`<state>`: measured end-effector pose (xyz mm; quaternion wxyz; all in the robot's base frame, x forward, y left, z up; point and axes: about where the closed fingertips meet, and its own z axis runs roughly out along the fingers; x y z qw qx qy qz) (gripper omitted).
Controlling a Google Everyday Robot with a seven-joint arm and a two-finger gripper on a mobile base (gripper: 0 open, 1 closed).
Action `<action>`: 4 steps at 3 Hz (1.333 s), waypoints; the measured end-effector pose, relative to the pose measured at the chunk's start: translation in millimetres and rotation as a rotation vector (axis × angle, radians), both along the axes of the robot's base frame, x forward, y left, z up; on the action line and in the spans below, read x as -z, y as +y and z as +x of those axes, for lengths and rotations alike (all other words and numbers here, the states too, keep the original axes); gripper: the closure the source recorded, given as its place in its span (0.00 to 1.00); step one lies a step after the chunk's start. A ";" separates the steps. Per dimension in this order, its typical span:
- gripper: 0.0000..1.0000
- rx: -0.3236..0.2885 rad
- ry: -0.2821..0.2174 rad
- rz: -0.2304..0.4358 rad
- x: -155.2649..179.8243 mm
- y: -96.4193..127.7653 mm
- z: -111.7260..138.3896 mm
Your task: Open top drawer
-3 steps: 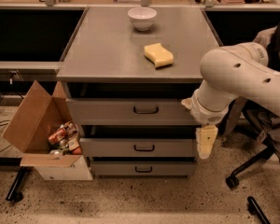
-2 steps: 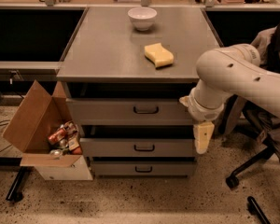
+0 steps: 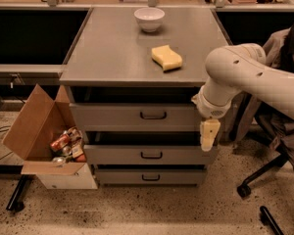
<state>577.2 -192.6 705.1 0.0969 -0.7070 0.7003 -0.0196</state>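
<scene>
Camera view: our end effector point(image 3: 209, 136) hangs at right end of top drawer point(image 3: 112, 117), well off handle point(image 3: 153, 115); we can't tell its grip state.

Gripper point(image 3: 209, 135) by top drawer point(image 3: 112, 117); arm point(image 3: 255, 77) cropped

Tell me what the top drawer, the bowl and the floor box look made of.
Top drawer: likely painted metal; flat, matte grey front with a thin black loop handle. Bowl: probably ceramic, possibly plastic; smooth, glossy white. Box: cardboard; brown, creased open flaps. The gripper hangs near that drawer's lower right corner, away from the handle.
</scene>
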 end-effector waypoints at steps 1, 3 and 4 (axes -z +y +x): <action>0.00 0.055 0.019 0.021 6.6 -3.4 14.9; 0.00 0.102 0.079 0.057 31.1 1.5 36.3; 0.00 0.095 0.108 0.068 41.8 8.1 39.5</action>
